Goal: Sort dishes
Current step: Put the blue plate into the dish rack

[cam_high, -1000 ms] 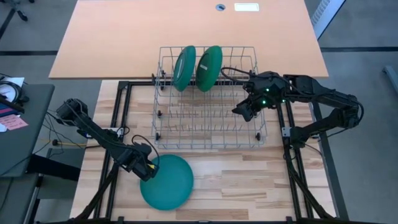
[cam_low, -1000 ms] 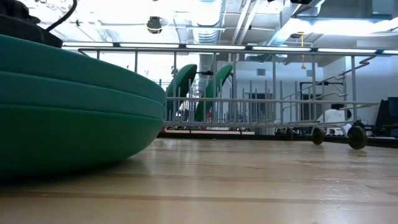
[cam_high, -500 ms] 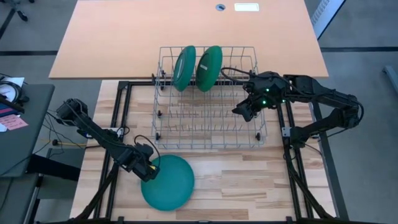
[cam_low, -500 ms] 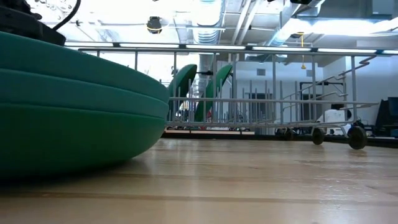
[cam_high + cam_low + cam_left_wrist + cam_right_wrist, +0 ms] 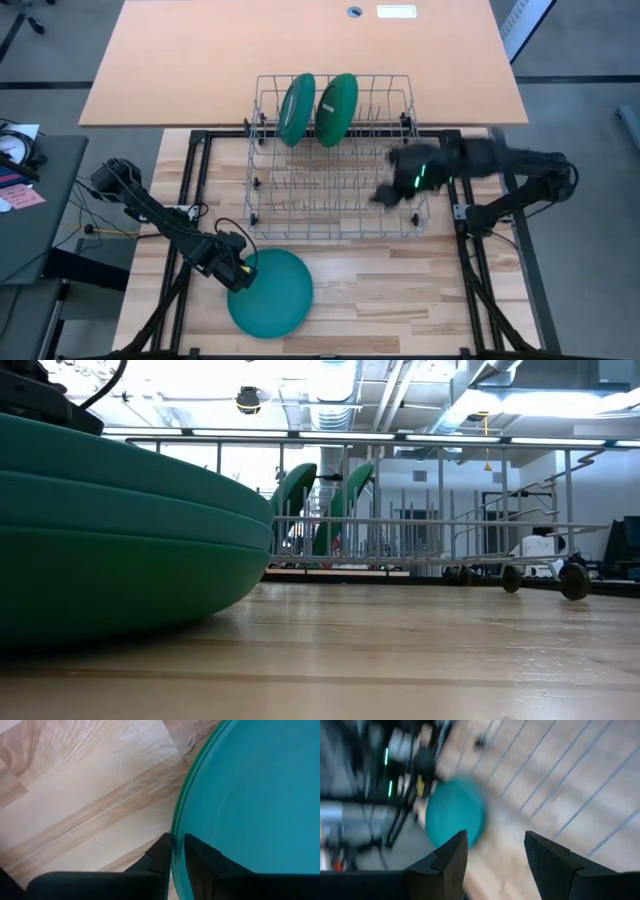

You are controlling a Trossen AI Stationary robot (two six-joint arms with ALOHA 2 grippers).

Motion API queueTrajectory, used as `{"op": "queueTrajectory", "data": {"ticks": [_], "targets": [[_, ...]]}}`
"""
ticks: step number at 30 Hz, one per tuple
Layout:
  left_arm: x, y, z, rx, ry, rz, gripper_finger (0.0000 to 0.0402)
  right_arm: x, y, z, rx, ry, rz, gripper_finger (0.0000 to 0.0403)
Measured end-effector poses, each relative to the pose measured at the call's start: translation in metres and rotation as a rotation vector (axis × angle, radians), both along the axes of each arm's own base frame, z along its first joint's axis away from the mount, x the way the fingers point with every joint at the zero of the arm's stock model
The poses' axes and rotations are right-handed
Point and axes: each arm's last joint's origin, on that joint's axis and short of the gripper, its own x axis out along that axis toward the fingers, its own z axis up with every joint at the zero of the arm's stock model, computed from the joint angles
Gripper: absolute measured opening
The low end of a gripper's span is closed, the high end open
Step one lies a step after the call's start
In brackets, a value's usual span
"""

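At the near-left part of the tabletop (image 5: 400, 290), the left end effector (image 5: 240, 277) grips the rim of the top teal plate (image 5: 270, 292) in the stack. The rack (image 5: 335, 160) lies farther back; the right end effector (image 5: 385, 196) hovers open above it.

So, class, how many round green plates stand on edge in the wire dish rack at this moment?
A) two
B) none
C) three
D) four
A: the high view shows two round green plates standing upright side by side at the far end of the wire dish rack; the other teal plates lie stacked on the wooden table.
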Motion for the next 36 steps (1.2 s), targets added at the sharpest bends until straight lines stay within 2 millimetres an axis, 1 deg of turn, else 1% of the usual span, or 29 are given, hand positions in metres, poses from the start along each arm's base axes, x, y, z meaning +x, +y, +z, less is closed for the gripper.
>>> {"op": "queueTrajectory", "data": {"ticks": [3, 6, 9, 12, 15, 17, 22, 25, 27, 29, 32, 36], "targets": [[0.000, 0.000, 0.000, -0.004, -0.005, 0.000, 0.0040, 0.014, 0.042, -0.013, 0.048, 0.052, 0.106, 0.0202], [0.000, -0.001, 0.000, 0.000, -0.010, -0.005, 0.0023, 0.026, 0.077, -0.031, 0.110, 0.139, 0.130, 0.0202], [0.001, -0.001, 0.000, -0.003, -0.015, -0.005, 0.0006, 0.040, 0.095, -0.053, 0.258, 0.277, 0.030, 0.0202], [0.001, -0.002, 0.000, -0.020, -0.017, -0.003, 0.0007, 0.058, 0.109, -0.065, 0.303, 0.261, 0.011, 0.0202], [0.003, -0.004, 0.001, -0.052, -0.020, -0.004, 0.0008, 0.072, 0.115, -0.075, 0.317, 0.244, 0.026, 0.0202], [0.004, -0.005, 0.001, -0.073, -0.033, 0.000, 0.0006, 0.075, 0.116, -0.081, 0.310, 0.272, 0.051, 0.0202], [0.006, -0.008, 0.002, -0.109, -0.053, 0.037, 0.0002, 0.080, 0.103, -0.079, 0.283, 0.240, 0.051, 0.0209], [0.007, -0.008, 0.002, -0.120, -0.053, 0.070, 0.0002, 0.089, 0.092, -0.085, 0.258, 0.238, 0.086, 0.0217], [0.007, -0.008, 0.002, -0.124, -0.052, 0.097, 0.0002, 0.097, 0.088, -0.093, 0.250, 0.248, 0.091, 0.0222], [0.007, -0.007, 0.002, -0.118, -0.054, 0.117, 0.0002, 0.107, 0.086, -0.098, 0.251, 0.211, 0.118, 0.0228], [0.007, -0.006, 0.002, -0.120, -0.057, 0.148, 0.0002, 0.127, 0.091, -0.112, 0.249, 0.155, 0.154, 0.0232], [0.009, -0.007, 0.002, -0.132, -0.074, 0.177, 0.0002, 0.145, 0.101, -0.136, 0.276, 0.168, 0.169, 0.0233]]}}
